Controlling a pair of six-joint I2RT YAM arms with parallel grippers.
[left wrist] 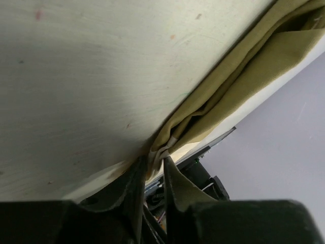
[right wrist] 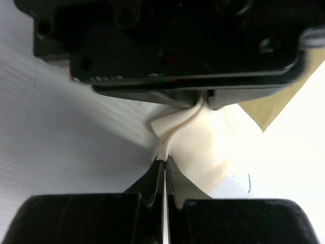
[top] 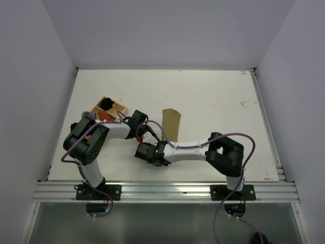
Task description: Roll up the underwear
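The olive-khaki underwear (top: 171, 123) lies on the white table (top: 213, 96) stretching away beyond both grippers. My left gripper (top: 142, 130) reaches in from the left; in its wrist view its fingertips (left wrist: 156, 158) pinch a bunched corner of the underwear (left wrist: 238, 76), whose folds run up and right. My right gripper (top: 144, 152) sits just in front of it. In the right wrist view the right gripper (right wrist: 165, 160) is shut on a thin cream-beige edge of the underwear (right wrist: 203, 145), which stretches up to the left gripper's black body (right wrist: 167, 46).
A wooden compartment box (top: 109, 109) stands at the left, behind the left arm. A metal rail (top: 267, 127) runs down the table's right edge. Grey walls enclose the table on three sides.
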